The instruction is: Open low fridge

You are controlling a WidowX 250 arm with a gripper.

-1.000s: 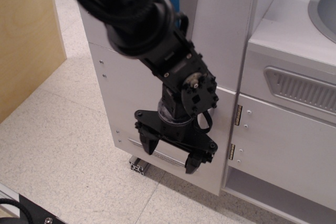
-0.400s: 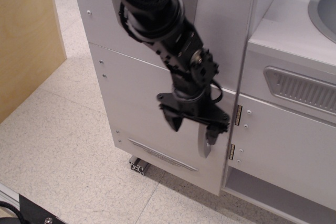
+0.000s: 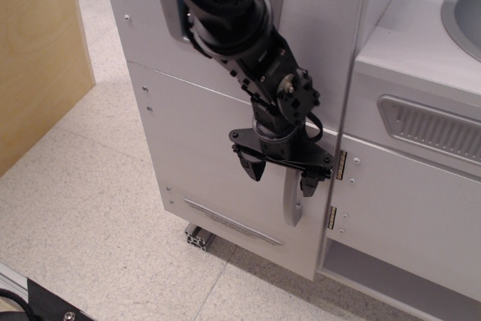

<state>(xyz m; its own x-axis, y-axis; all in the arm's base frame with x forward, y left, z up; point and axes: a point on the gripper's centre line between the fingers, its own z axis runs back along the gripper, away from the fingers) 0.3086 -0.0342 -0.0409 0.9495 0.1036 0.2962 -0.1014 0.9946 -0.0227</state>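
Note:
The low fridge (image 3: 192, 159) is the large flat white door in the lower middle of the view, and it looks shut. A thin horizontal trim strip (image 3: 233, 222) runs near its bottom. Its curved silver-grey handle (image 3: 291, 202) stands upright near the door's right edge. My black gripper (image 3: 280, 177) points down in front of the door, at the top of the handle. It is open, with one finger (image 3: 252, 169) left of the handle and the other (image 3: 310, 183) right of it. The arm hides the handle's upper part.
A light wooden panel (image 3: 37, 58) stands at the left. A smaller white door with a ribbed grey vent (image 3: 428, 129) is on the right, with a grey sink (image 3: 466, 13) above it. An aluminium foot (image 3: 197, 237) sits under the fridge. The floor is speckled.
The gripper has moved right from the bottom trim strip to the handle. It now straddles the handle's top, a little lower than about a second ago. The door has not moved.

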